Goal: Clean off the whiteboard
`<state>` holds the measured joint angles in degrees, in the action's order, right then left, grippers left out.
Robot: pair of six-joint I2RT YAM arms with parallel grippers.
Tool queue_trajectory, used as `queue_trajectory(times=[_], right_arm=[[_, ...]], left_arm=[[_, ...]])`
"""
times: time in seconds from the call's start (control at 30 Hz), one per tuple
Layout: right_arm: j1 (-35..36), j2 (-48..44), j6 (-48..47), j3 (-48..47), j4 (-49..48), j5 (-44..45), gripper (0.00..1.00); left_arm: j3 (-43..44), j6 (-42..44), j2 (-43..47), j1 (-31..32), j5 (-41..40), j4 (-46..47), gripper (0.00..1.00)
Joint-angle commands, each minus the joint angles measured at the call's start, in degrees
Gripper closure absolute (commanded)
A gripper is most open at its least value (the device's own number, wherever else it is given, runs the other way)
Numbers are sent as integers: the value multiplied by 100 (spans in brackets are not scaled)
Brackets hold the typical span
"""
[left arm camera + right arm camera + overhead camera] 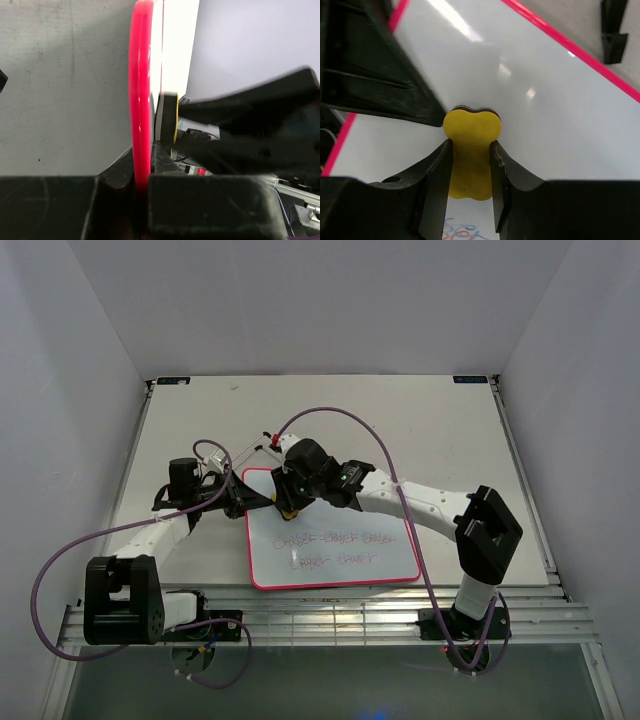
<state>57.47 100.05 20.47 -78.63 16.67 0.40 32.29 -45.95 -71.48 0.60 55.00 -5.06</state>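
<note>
Right wrist: my right gripper (471, 146) pinches the eraser (470, 125) on the whiteboard (545, 115), mid-wipe, so next I'd drag back over the writing (465, 232) under my fingers.

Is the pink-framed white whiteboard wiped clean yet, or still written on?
Still written on. Two rows of handwriting show across the near half of the pink-framed whiteboard; the far part looks clean.

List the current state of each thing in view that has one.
whiteboard: held up at a tilt by the left gripper, upper part clean, lower part written on
writing: two lines, not erased
yellow eraser: gripped, against the board's upper part
left gripper: shut on the whiteboard's frame
right gripper: shut on the yellow eraser
</note>
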Motion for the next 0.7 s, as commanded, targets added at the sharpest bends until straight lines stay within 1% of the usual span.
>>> queue_trajectory(times=[0.0,0.07,0.1,0.17,0.27,0.37,0.4,0.5,0.67], right_arm=[[545,269,-166,-293,302,-514,78],[572,235,-105,-250,293,-489,78],[555,191,-96,-127,293,-228,78],[362,164,-61,40,328,-129,78],[-77,68,141,549,311,-163,79],[-201,-99,142,928,293,-155,79],[-201,-161,142,981,267,-364,79],[-53,-319,124,1192,-84,-987,79],[598,-469,36,1052,-111,-1227,79]], left_arm=[[58,377,152,45,-763,251,100],[49,377,161,45,-772,242,100],[58,385,161,45,-754,242,100],[58,394,161,45,-763,234,100],[58,385,161,45,-763,234,100],[58,394,161,45,-763,234,100],[75,386,161,45,-772,234,100],[84,359,152,45,-763,269,100],[58,359,196,45,-807,269,100]])
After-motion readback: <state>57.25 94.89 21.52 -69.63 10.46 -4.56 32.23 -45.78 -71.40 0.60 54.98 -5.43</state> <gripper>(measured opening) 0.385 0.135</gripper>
